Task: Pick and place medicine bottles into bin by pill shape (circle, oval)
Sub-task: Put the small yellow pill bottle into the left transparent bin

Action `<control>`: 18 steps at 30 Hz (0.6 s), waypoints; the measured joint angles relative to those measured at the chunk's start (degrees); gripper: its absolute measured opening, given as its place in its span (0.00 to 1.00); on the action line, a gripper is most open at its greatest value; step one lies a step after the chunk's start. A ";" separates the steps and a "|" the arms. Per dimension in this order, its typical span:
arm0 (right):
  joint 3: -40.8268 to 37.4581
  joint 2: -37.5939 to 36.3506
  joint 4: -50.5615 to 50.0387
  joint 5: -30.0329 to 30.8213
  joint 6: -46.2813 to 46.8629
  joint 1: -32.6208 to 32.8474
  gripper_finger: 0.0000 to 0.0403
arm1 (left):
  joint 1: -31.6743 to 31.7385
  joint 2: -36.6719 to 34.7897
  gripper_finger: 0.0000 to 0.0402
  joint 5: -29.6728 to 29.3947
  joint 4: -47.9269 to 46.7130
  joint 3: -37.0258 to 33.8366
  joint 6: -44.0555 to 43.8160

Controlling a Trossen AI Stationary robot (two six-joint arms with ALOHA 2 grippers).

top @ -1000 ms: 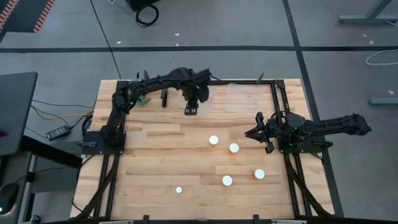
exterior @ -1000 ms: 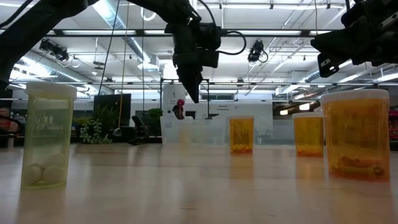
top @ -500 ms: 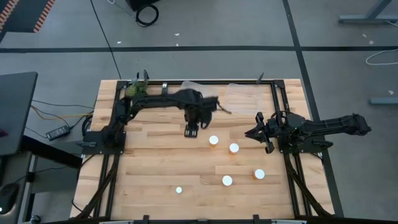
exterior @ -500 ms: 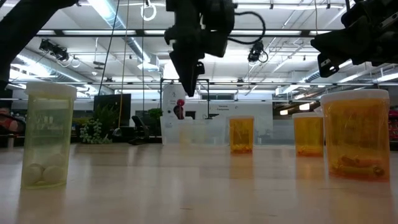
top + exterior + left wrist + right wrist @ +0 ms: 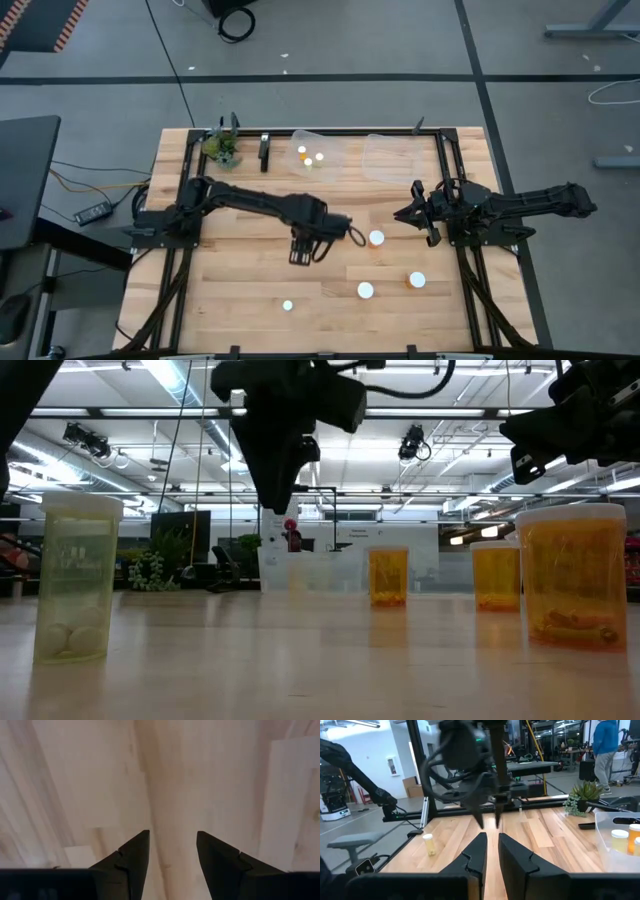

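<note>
Four bottles stand loose on the tabletop in the high view, three more already sit in the left bin (image 5: 315, 143), and the clear bin (image 5: 390, 157) next to it looks empty. The step in hand appears to be the reach for the next bottle.

The small bottle (image 5: 287, 305) stands alone, well clear of the left fingers (image 5: 303, 257) and on the side nearer the table's front edge. Those fingers hang over the middle of the tabletop (image 5: 230, 270), spread apart and holding nothing; the left wrist view shows only bare wood between them. No bottle is beneath them. The nearest bottle (image 5: 376, 238) stands off to their outer side, towards the other arm, with two more (image 5: 365, 290) (image 5: 417, 280) beyond it.

The next move calls for shifting sideways over one bottle, dropping so the fingers straddle it, then closing.

The right fingers (image 5: 403, 213) wait slightly apart and empty, just past the nearest bottle.
</note>
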 joint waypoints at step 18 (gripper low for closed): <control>0.01 -0.01 0.00 0.00 0.00 0.01 0.13 | -12.40 -0.15 0.43 -14.42 -2.62 0.00 -8.09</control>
